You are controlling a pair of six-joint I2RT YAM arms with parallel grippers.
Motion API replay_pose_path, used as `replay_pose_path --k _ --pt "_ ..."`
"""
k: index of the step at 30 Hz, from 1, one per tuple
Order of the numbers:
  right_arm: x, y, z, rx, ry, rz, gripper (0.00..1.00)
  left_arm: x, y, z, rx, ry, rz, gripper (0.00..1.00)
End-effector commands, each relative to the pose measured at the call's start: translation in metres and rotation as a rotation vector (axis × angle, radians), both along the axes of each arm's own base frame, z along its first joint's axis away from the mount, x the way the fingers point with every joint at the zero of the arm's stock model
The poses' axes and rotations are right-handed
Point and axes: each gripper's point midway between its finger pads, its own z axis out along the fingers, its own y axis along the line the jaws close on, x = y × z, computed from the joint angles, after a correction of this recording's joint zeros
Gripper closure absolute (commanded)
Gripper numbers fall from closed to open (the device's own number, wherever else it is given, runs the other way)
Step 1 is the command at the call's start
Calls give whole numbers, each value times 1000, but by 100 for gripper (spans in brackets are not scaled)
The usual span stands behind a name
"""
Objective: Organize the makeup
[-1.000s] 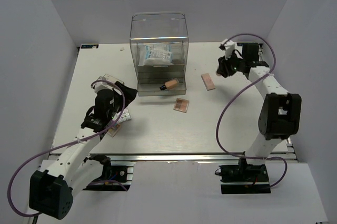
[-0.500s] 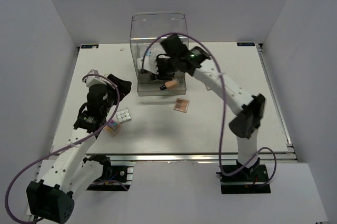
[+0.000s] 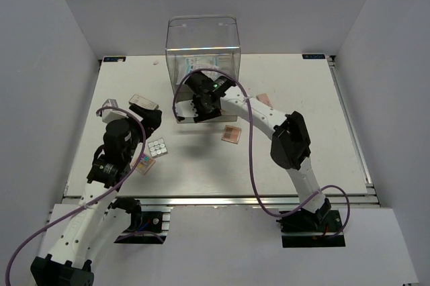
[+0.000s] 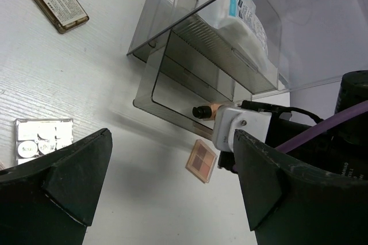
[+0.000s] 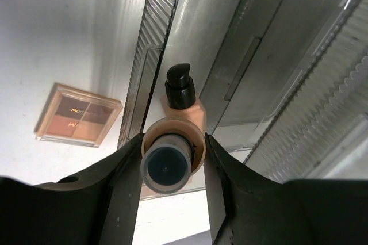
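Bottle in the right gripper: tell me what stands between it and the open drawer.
Nothing blocks it. The right gripper holds the tan bottle above the open drawer; a second bottle already lies there, straight ahead.

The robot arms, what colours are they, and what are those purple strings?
The left arm and right arm are white tubes with chunky black joints. The purple strings are cables looping along each arm. The left pincer and right pincer have dark fingers.

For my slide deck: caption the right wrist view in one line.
Right gripper, jaws shut on a tan bottle, at the open clear drawer holding a second bottle; four-pan palette beside.
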Motion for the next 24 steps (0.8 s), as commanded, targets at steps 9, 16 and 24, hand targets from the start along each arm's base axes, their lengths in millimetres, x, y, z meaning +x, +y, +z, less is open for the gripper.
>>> replay_pose_path --k 9,16,24 --pt "16 10 16 -21 -161 85 84 -1 3 -1 -5 15 12 4" --pt "21 23 15 24 -184 103 73 -5 3 -3 -21 12 16 4" --pt "27 30 -8 44 -171 78 49 -5 3 -4 -21 16 15 4"
